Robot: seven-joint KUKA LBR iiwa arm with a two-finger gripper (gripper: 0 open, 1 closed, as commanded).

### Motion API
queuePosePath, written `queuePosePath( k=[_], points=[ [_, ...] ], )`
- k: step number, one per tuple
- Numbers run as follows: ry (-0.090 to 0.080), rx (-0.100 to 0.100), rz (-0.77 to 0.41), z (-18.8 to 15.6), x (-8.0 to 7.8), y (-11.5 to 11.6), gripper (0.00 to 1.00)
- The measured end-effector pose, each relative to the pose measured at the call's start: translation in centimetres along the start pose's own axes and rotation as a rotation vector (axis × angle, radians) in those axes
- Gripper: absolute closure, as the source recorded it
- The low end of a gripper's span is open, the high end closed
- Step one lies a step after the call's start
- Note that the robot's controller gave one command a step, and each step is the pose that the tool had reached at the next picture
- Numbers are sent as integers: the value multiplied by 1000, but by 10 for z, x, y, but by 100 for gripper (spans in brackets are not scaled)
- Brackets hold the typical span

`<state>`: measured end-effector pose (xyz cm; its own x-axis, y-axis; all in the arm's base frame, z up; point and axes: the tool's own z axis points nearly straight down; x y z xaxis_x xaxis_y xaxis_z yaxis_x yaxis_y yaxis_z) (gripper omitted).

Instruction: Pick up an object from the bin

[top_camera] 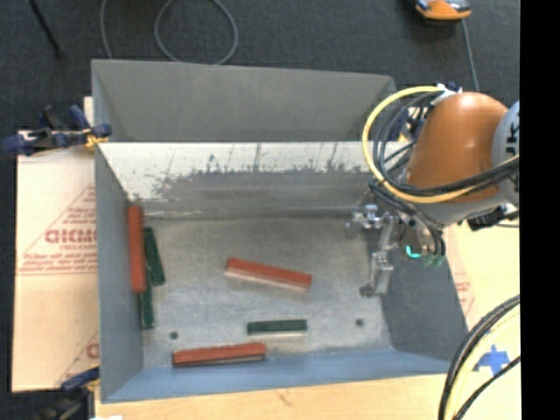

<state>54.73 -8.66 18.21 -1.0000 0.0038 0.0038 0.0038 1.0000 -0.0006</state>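
Nearest: a near red bar (219, 354) along the near wall of the bin (262, 160), with a green bar (276, 327) just beyond. Pincer (379, 278) hangs at the right side over bare floor, well apart from both; open or closed cannot be told. Judged step: approach, no grasp yet. Likeliest target is the middle red bar (268, 275), which calls for travel left, then descent.

1. The metal gripper (377, 285) hangs near the right wall of the grey metal bin (262, 175).
2. A red rectangular bar (268, 275) lies in the middle, well apart from it.
3. A short dark green bar (276, 327) lies beside the front wall.
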Motion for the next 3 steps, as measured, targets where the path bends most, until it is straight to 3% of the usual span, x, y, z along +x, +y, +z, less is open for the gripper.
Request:
queuePosePath(
  k=[1, 2, 3],
  points=[
    [-3, -2, -70, 115, -42, 51, 0],
    [-8, 1, -70, 111, -43, 49, 100],
    [-17, 2, -81, -26, -54, 44, 100]
  ],
)
